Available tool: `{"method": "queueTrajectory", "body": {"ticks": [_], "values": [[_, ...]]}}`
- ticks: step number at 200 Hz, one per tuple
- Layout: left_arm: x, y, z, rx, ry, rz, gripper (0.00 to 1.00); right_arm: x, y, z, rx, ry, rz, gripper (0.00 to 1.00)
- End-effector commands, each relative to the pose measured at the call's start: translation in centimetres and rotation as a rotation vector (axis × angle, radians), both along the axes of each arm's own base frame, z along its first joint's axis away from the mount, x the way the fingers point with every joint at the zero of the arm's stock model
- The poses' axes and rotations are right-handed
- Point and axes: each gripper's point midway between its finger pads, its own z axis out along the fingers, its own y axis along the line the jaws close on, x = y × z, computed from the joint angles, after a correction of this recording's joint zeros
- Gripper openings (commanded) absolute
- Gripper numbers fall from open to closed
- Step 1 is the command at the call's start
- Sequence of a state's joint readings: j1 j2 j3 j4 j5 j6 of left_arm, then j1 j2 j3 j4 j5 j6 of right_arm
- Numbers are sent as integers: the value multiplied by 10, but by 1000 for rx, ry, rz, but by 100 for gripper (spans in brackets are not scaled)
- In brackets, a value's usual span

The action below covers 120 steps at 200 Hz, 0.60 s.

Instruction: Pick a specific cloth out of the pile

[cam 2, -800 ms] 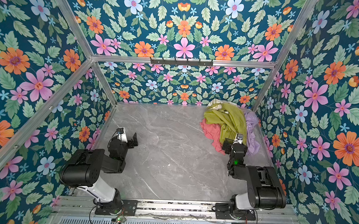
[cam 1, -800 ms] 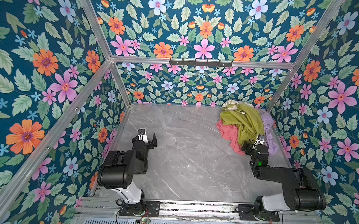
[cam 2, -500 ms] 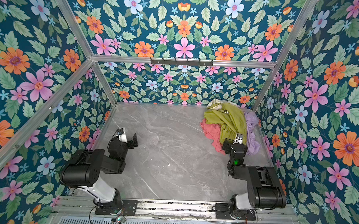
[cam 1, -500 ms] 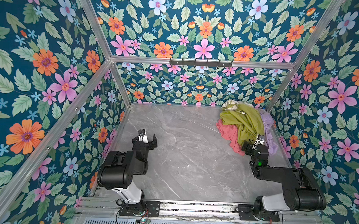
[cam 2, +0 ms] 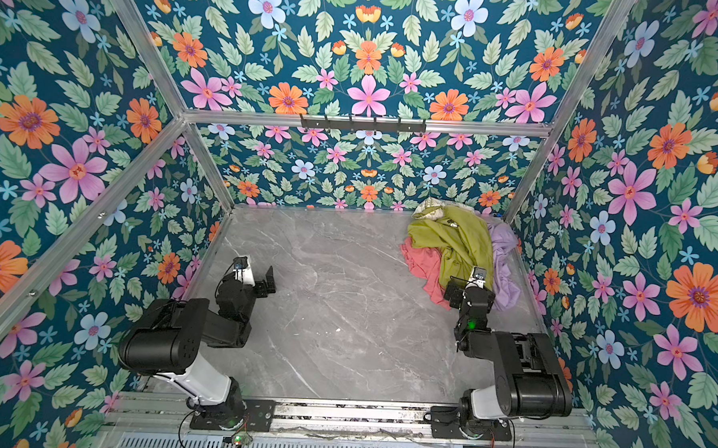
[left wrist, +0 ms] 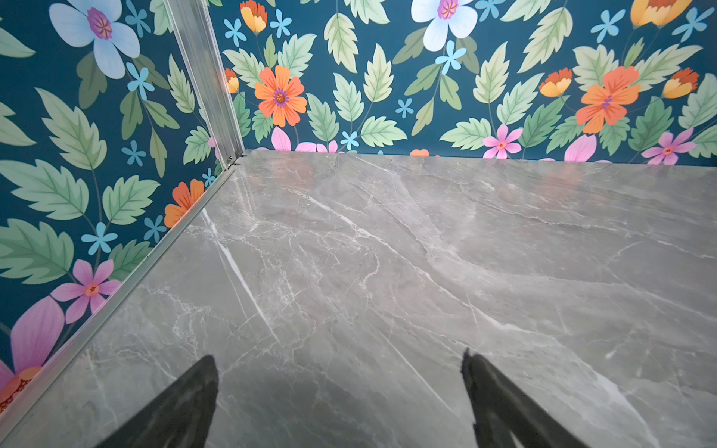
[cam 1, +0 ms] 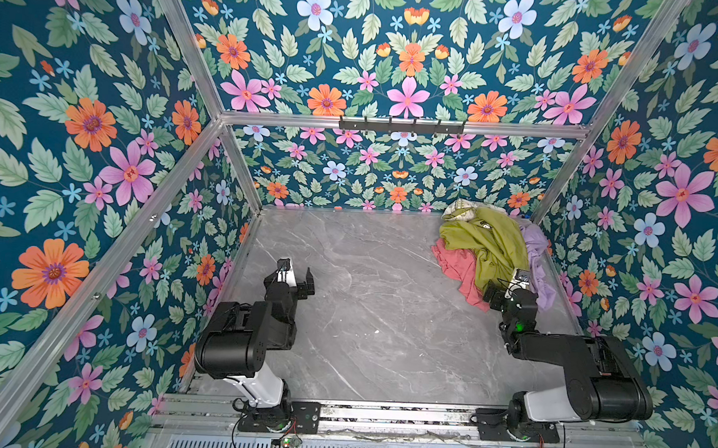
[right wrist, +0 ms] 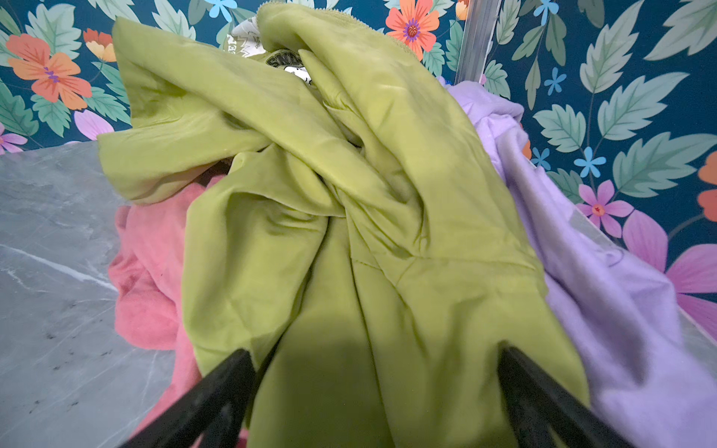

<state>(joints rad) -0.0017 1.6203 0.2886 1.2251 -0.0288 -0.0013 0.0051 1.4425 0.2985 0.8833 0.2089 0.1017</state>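
Observation:
The pile (cam 1: pixel 489 247) (cam 2: pixel 458 246) lies in the far right corner of the grey marble table. The cloth, salmon-pink (cam 1: pixel 455 266) (cam 2: pixel 424 265) (right wrist: pixel 147 271), sticks out on the pile's left side, mostly under an olive-green cloth (cam 1: pixel 491 243) (right wrist: pixel 349 194). A pale lilac cloth (cam 1: pixel 534 262) (right wrist: pixel 582 279) lies against the right wall. My right gripper (cam 1: pixel 504 287) (cam 2: pixel 465 286) (right wrist: pixel 374 351) is open at the pile's near end, with olive-green fabric lying between its spread fingers. My left gripper (cam 1: pixel 296 278) (cam 2: pixel 259 281) (left wrist: pixel 338 358) is open over bare table at the left, holding nothing.
A cream patterned cloth (cam 1: pixel 460 208) peeks out at the back of the pile. Floral walls enclose the table (cam 1: pixel 365 317) on three sides, with aluminium posts in the corners. A black hook rail (cam 1: pixel 401 125) hangs on the back wall.

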Motion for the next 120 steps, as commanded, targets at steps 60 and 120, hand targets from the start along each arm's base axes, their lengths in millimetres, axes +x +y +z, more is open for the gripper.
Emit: {"method": "queueTrajectory", "body": {"ticks": [60, 120], "values": [[1, -1, 7, -1, -27, -5, 100, 2, 0, 6, -2, -23, 4, 100], [1, 0, 7, -1, -29, -4, 100, 2, 1, 6, 8, -26, 11, 99]]}}
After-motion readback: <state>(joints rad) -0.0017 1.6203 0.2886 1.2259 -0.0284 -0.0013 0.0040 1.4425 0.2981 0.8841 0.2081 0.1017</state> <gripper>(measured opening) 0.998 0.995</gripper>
